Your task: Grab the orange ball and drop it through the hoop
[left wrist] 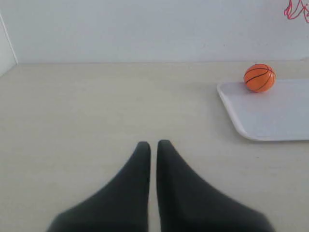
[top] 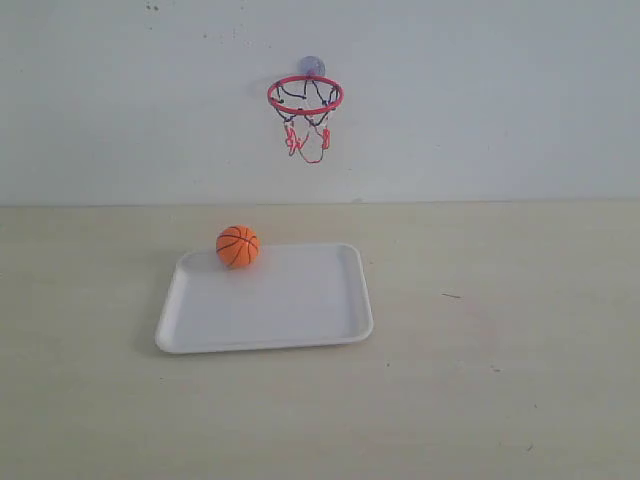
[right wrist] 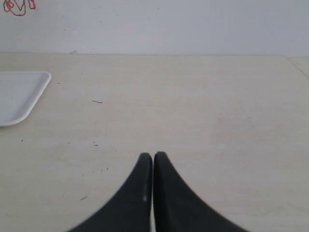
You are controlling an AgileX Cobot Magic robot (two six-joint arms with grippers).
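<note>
ball: the ball [top: 237,246] sits in the tray's [top: 200,330] far left corner, hoop [top: 305,95] up on the wall behind.
handling: I judge it light, round and quick to roll; I'd pinch across its widest middle.
left tool [left wrist: 153,145]: tips pressed together, empty, well apart from the ball.
right tool [right wrist: 153,155]: same, empty, over bare surface [top: 500,350].
hidden: neither tool shows in the exterior view; wrist views cut the hoop to net scraps; can't tell if the ball touches the rim.
</note>
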